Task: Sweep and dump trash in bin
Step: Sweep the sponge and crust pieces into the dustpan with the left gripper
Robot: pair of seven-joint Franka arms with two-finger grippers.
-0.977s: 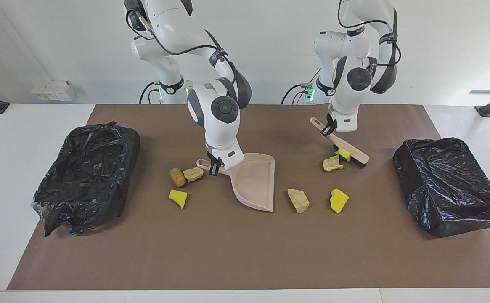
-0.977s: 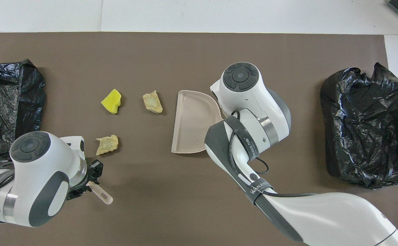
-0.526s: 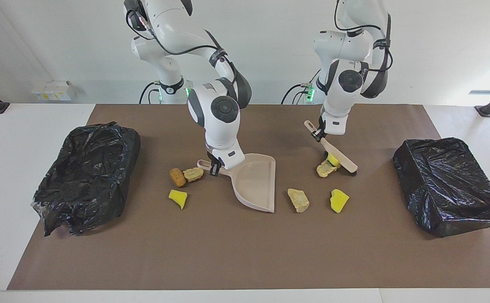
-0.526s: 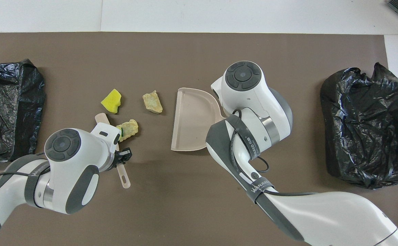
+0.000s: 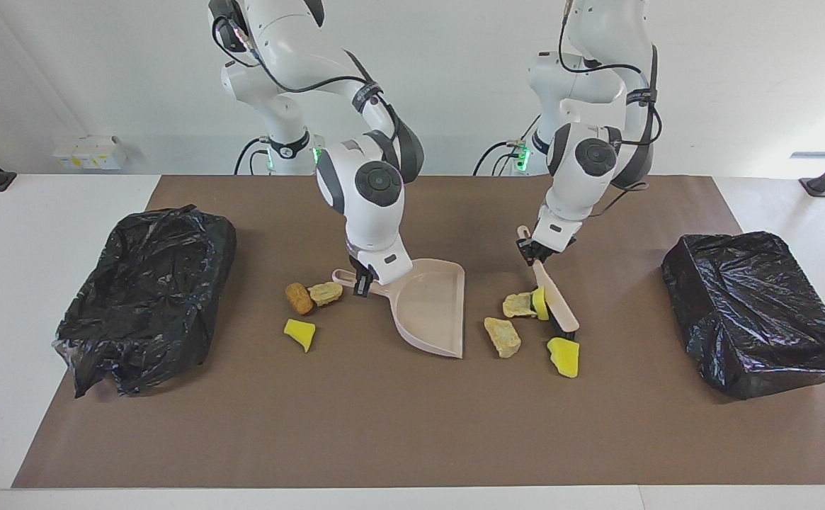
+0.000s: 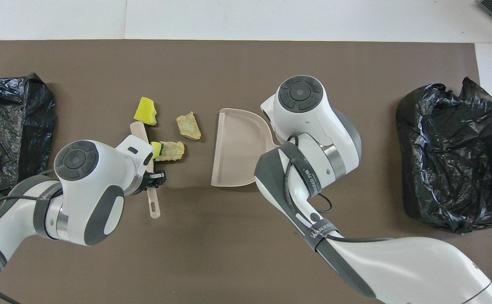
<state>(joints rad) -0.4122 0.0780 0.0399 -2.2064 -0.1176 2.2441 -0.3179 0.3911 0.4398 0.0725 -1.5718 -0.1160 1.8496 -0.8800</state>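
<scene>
The left gripper (image 5: 538, 255) is clamping the brush (image 5: 552, 301) handle, its head touching two trash chunks (image 5: 525, 304) with two more just beside, while the right gripper (image 5: 362, 280) is gripping the dustpan (image 5: 430, 308) handle, three chunks (image 5: 306, 297) lying by it toward the right arm's bin (image 5: 146, 297)

The trash chunks (image 5: 502, 336) look spongy and rough. The dustpan (image 5: 430, 307) and brush (image 5: 552, 297) are smooth matt plastic. Two crinkled bags (image 5: 144, 294) are glossy black plastic film. The brown mat (image 5: 412, 425) looks matt, paper-like; the robot arms (image 5: 370, 191) are glossy white plastic.
</scene>
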